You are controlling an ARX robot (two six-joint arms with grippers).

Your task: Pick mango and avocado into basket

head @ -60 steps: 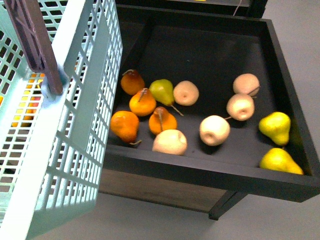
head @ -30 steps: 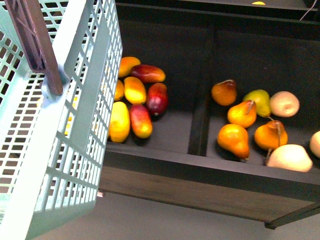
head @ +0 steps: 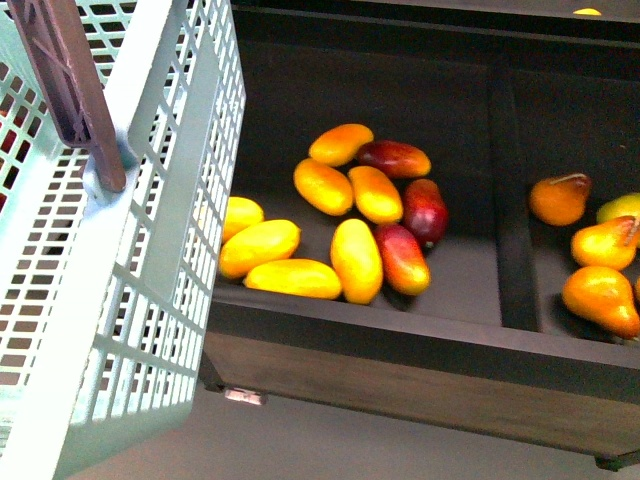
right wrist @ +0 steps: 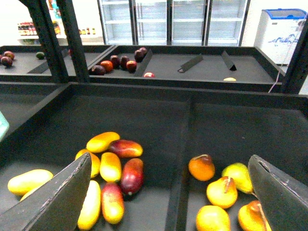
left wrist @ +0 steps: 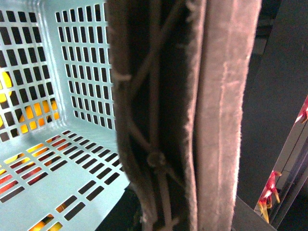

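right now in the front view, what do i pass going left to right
basket → mango pile → bin divider → orange pears

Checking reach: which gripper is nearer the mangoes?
Right. The right gripper hangs open above the mangoes; the left gripper, unseen, has its camera against the basket handle beside them.
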